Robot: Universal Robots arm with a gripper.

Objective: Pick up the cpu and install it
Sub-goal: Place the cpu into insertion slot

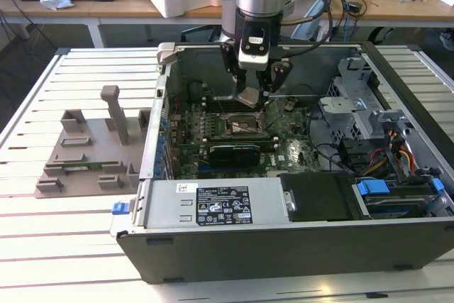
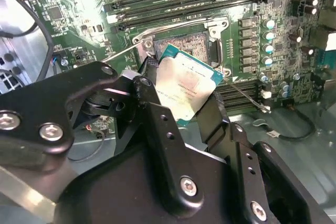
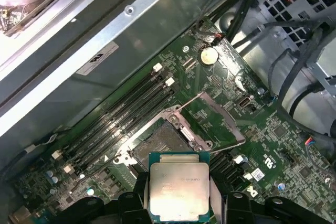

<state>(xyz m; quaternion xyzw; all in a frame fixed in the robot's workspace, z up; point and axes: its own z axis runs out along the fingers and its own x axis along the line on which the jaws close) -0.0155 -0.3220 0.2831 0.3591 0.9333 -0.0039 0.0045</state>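
The cpu [image 2: 186,87] [image 3: 178,190] [image 1: 248,96] is a small square chip with a pale silver top and a green rim. My gripper [image 2: 181,95] [image 3: 178,192] [image 1: 252,94] is shut on it, a black finger on each side. The chip hangs tilted just above the open socket [image 3: 163,142] [image 2: 184,43] on the green motherboard [image 1: 241,122]. The socket's metal retention frame [image 3: 210,116] stands flipped open beside it. In the exterior view the arm reaches down into the open computer case [image 1: 284,196].
Black memory slots [image 3: 121,114] run along one side of the socket. A black expansion card [image 1: 234,152] lies on the near side of the socket. Drive bays and cable bundles [image 1: 383,154] fill the case's right. A grey fixture plate [image 1: 92,154] with upright blocks lies left of the case.
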